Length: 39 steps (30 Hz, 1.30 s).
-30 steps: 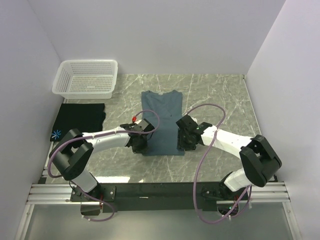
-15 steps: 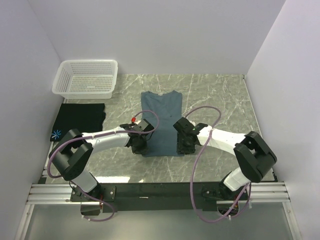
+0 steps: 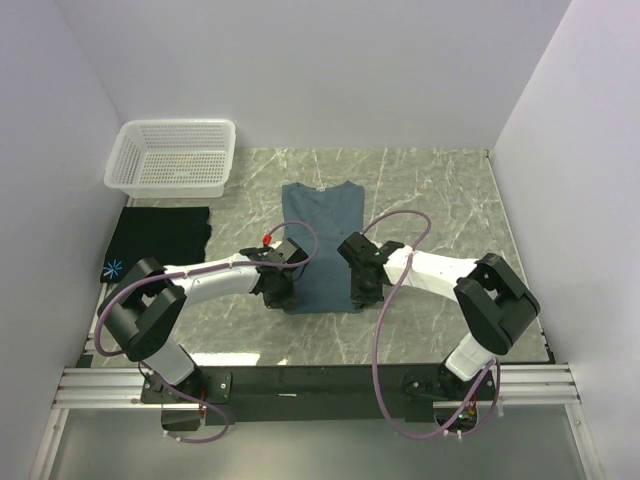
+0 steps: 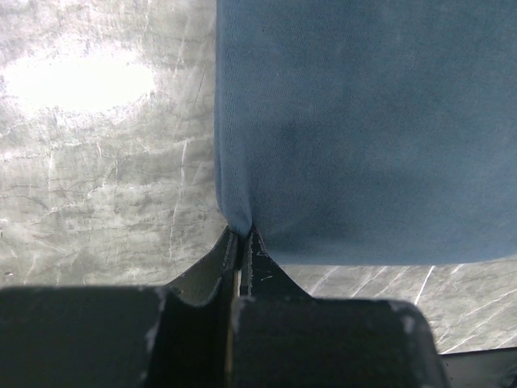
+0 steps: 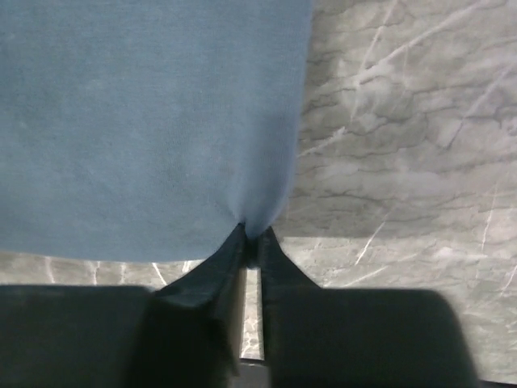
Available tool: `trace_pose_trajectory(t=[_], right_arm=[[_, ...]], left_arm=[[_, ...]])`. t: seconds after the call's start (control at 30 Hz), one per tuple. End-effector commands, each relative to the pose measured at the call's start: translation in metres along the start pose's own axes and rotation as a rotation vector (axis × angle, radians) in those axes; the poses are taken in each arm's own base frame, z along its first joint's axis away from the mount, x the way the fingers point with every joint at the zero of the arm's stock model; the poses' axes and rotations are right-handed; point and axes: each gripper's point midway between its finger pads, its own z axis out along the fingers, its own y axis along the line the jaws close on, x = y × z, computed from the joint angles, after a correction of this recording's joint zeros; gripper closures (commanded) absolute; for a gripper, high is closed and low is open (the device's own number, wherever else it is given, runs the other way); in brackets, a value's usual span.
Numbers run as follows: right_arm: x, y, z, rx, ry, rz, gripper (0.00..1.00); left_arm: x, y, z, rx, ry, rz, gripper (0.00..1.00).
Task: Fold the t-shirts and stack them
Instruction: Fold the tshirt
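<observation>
The slate-blue t-shirt lies flat in a long narrow strip at the table's middle, neck toward the back. My left gripper is shut on its near left corner; the wrist view shows the cloth pinched between the jaws at my left gripper. My right gripper is shut on the near right corner, the cloth pinched at my right gripper. The black t-shirt with a light-blue starburst lies folded at the left.
A white lattice basket stands at the back left corner. White walls close in the left, back and right. The grey marble table shows bare to the right of the blue shirt.
My right gripper has closed on the shirt's near right corner. The left gripper has stayed on the near left corner.
</observation>
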Motion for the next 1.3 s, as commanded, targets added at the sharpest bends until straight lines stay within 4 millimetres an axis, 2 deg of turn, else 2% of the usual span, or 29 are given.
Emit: trace_pose_trajectory(t=[0.0, 0.03, 0.13, 0.17, 0.2, 0.27, 0.3, 0.4, 0.47, 0.5, 0.53, 0.57, 0.6, 0.63, 0.67, 0.73, 0.77, 0.8, 0.87, 0.97, 1.13, 1.27], right_arm=[[0.024, -0.028, 0.012, 0.128, 0.082, -0.03, 0.93], [0.025, -0.029, 0.01, 0.129, 0.079, -0.042, 1.0], [0.036, -0.032, -0.005, 0.078, 0.085, -0.055, 1.0], [0.044, -0.03, -0.019, 0.03, 0.104, -0.059, 1.0], [0.058, -0.036, -0.023, 0.02, 0.139, -0.066, 1.0], [0.075, -0.034, -0.044, -0.045, 0.146, -0.089, 1.0], [0.094, -0.041, -0.053, -0.05, 0.2, -0.095, 1.0], [0.119, -0.051, -0.086, -0.117, 0.236, -0.114, 1.0], [0.117, -0.055, -0.104, -0.153, 0.19, -0.103, 1.0], [0.111, -0.057, -0.116, -0.147, 0.169, -0.096, 1.0], [0.105, -0.057, -0.124, -0.155, 0.149, -0.112, 1.0], [0.093, -0.052, -0.138, -0.16, 0.119, -0.118, 1.0], [0.083, -0.052, -0.143, -0.15, 0.095, -0.12, 1.0], [0.068, -0.057, -0.146, -0.119, 0.052, -0.132, 1.0], [0.052, -0.051, -0.155, -0.117, 0.025, -0.133, 1.0], [0.027, -0.049, -0.16, -0.125, -0.021, -0.133, 1.0], [0.017, -0.044, -0.161, -0.13, -0.025, -0.136, 1.0], [0.0, -0.035, -0.17, -0.161, -0.068, -0.141, 1.0], [-0.024, -0.029, -0.174, -0.147, -0.093, -0.166, 1.0], [-0.052, -0.02, -0.176, -0.149, -0.115, -0.188, 1.0], [-0.086, 0.001, -0.177, -0.196, -0.141, -0.209, 1.0], [-0.118, 0.013, -0.167, -0.21, -0.153, -0.216, 1.0]], left_arm=[[0.02, 0.018, -0.001, -0.056, 0.063, 0.024, 0.99], [0.021, 0.019, -0.002, -0.059, 0.068, 0.023, 0.99], [0.036, 0.029, -0.012, -0.08, 0.09, 0.025, 0.99], [0.047, 0.033, -0.024, -0.089, 0.098, 0.052, 0.99], [0.057, 0.035, -0.029, -0.097, 0.109, 0.046, 0.99], [0.08, 0.031, -0.049, -0.065, 0.122, 0.092, 0.99], [0.096, 0.036, -0.057, -0.081, 0.16, 0.072, 0.99], [0.133, 0.03, -0.083, -0.024, 0.223, 0.09, 0.99], [0.142, 0.026, -0.098, 0.021, 0.228, 0.102, 0.99], [0.139, 0.019, -0.105, 0.049, 0.221, 0.091, 0.99], [0.136, 0.018, -0.113, 0.059, 0.21, 0.092, 0.99], [0.123, 0.007, -0.126, 0.092, 0.168, 0.096, 0.99], [0.112, 0.004, -0.131, 0.09, 0.133, 0.093, 0.99], [0.096, 0.004, -0.134, 0.077, 0.078, 0.087, 0.99], [0.077, 0.003, -0.141, 0.071, 0.045, 0.081, 0.99], [0.044, 0.006, -0.142, 0.066, -0.021, 0.023, 0.99], [0.031, 0.002, -0.143, 0.086, -0.042, 0.007, 0.99], [0.018, 0.0, -0.146, 0.11, -0.065, 0.028, 0.99], [-0.012, 0.002, -0.147, 0.129, -0.108, -0.007, 0.99], [-0.041, 0.003, -0.147, 0.131, -0.145, -0.038, 0.99], [-0.075, -0.002, -0.141, 0.139, -0.166, -0.029, 0.99], [-0.101, -0.002, -0.134, 0.129, -0.191, -0.031, 0.99]])
